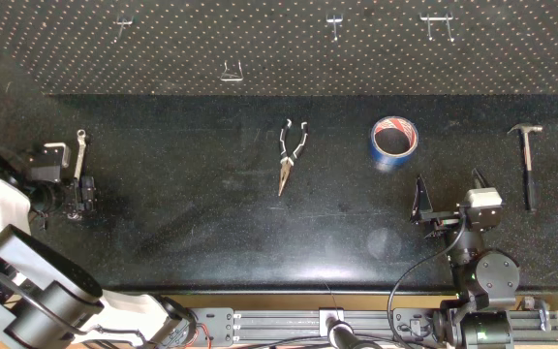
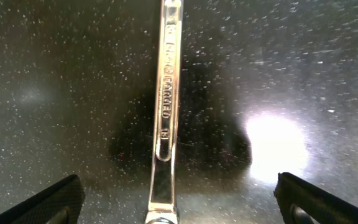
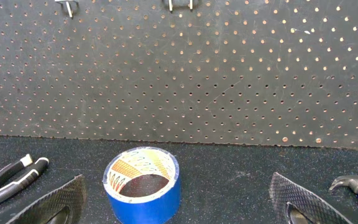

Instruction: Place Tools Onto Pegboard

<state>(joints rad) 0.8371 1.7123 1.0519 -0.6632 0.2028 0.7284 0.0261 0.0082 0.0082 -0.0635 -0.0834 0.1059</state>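
Wrench (image 2: 165,106): flat on table (image 1: 211,223), directly under left gripper (image 2: 180,202), jaws spread and empty either side; long axis points toward pegboard (image 1: 289,44). Left arm nearest.

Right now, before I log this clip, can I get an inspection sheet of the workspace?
Surface: black speckled worktop, with the pegboard standing along its far edge.
Job's things: wrench far left, pliers in the middle, blue tape roll and hammer to the right. All lie on the worktop; the hooks are bare.
Clutter: nothing seen.
Grippers: left gripper open, the wrench between its fingers; right gripper open, facing the tape roll.
Cables: black cable looping at the right arm's base.
Surroundings: metal rail along the near edge.
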